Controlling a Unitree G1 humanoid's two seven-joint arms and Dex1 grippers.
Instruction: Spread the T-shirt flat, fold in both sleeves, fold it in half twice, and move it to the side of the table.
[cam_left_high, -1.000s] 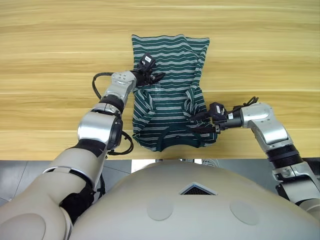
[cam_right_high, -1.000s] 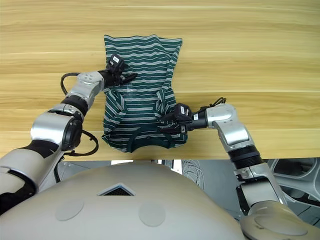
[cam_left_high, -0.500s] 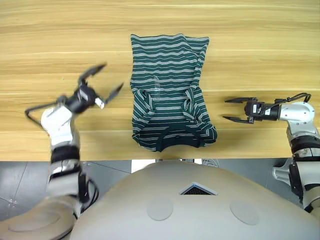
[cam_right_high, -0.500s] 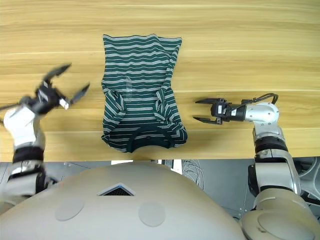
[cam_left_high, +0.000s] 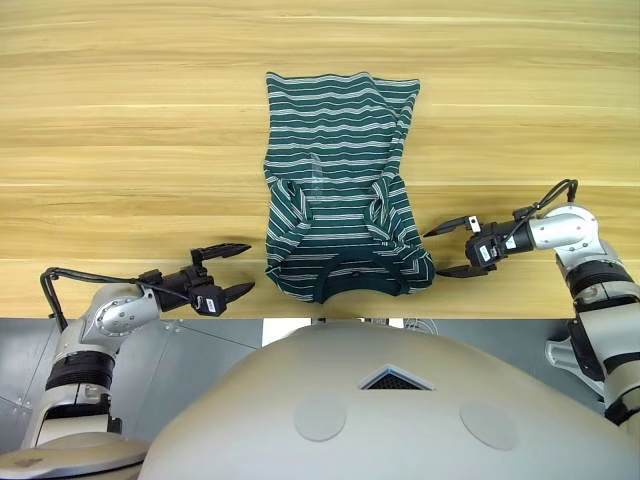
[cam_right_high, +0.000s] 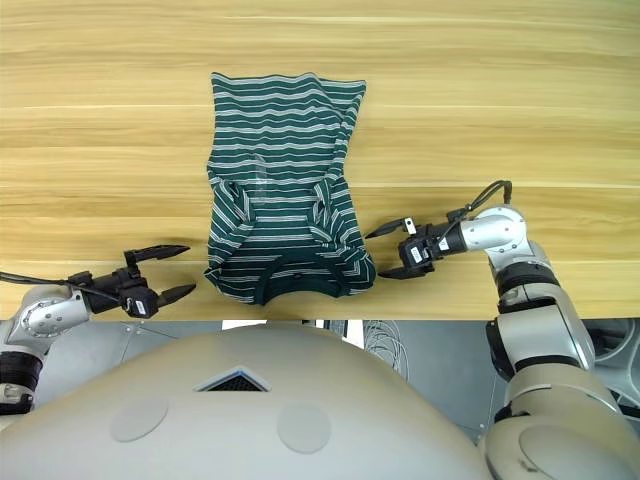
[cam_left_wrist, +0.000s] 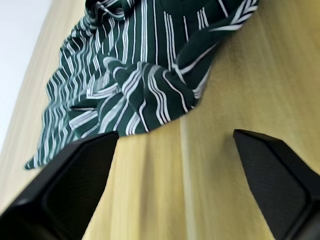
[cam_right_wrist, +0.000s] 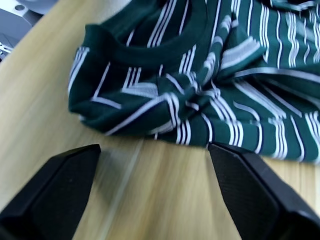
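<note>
T-shirt (cam_left_high: 340, 190) lies sleeves-folded at bench (cam_left_high: 120, 120) edge, left claw (cam_left_high: 250, 266) and right claw (cam_left_high: 434, 253) both apart beside it; grabbing only one layer could unfold sleeves.

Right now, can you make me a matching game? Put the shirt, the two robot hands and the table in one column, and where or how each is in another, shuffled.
Things:
1. T-shirt
2. left gripper
3. right gripper
4. table

States:
a. pale wood, bearing the cloth
b. fingers open, at the near table edge on the robot's left of the shirt
c. green with white stripes, collar toward the robot
d. fingers open, just off the shirt's near corner on the robot's right

Pairs: 1-c, 2-b, 3-d, 4-a
</note>
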